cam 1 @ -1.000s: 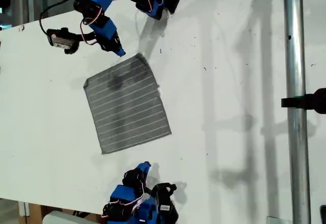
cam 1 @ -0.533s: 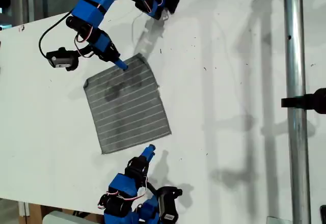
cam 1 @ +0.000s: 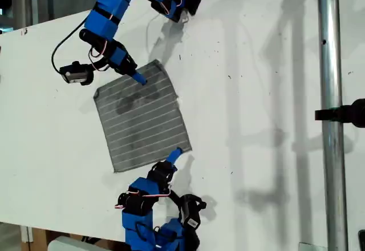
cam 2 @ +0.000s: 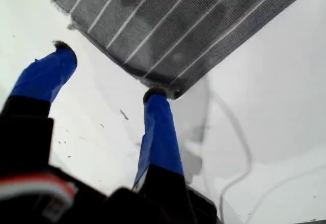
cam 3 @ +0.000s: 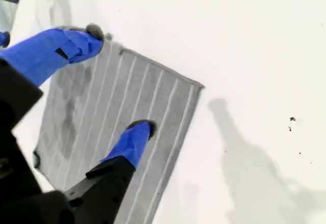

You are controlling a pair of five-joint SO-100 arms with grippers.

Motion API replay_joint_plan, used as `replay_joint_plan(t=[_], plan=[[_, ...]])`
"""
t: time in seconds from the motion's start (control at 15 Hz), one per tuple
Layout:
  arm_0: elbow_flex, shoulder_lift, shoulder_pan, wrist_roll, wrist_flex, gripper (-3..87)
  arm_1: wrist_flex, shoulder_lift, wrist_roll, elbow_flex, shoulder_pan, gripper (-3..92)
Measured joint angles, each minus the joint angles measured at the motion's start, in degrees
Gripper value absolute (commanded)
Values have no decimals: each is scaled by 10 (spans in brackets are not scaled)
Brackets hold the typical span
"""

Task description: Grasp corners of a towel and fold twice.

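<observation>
The grey striped towel [cam 1: 142, 117] lies flat on the white table [cam 1: 256, 91], with all of its corners showing in the exterior view. My first gripper [cam 1: 174, 155] reaches in from the exterior view's bottom and is open. One of its fingertips [cam 2: 155, 95] hovers above the towel's [cam 2: 178, 25] near corner [cam 2: 175, 91], and the other hovers above bare table beside the edge. My second gripper [cam 1: 138, 79] comes from the exterior view's top and is open, straddling the towel's [cam 3: 112, 132] edge near a corner [cam 3: 200, 85]. One of its fingertips [cam 3: 141, 128] hovers over the cloth.
A metal pole [cam 1: 329, 114] with a black clamp [cam 1: 345, 113] stands at the exterior view's right. The table's edge runs along the exterior view's left and bottom. A black cable [cam 1: 65, 34] and camera module [cam 1: 77, 73] hang by the second arm.
The second arm came down from above the towel over its upper edge. The first arm stretched out from the bottom edge up to the towel's lower right corner, as the exterior view shows it.
</observation>
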Motion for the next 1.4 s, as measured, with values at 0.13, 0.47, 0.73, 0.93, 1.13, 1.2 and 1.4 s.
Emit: replay_joint_plan(t=[0.13, 0.47, 0.73, 0.93, 1.13, 1.2, 1.4], plan=[[0, -32, -4, -9, 0, 298, -54, -17, 0, 80, 4, 300], [0, -43, -17, -20, 0, 302, -184, -68, -26, 196, 46, 292], [0, -44, -33, -24, 2, 302, -224, -169, -44, 179, 62, 62], [0, -47, -47, -24, 2, 300, -230, -186, -50, 154, 47, -2], [-11, -80, -54, -23, 2, 300, -229, -188, -50, 151, 44, -2], [-32, -105, -55, -23, 2, 302, -229, -188, -50, 151, 42, -2], [-144, -232, -55, -11, 3, 308, -229, -188, -50, 151, 40, -2]])
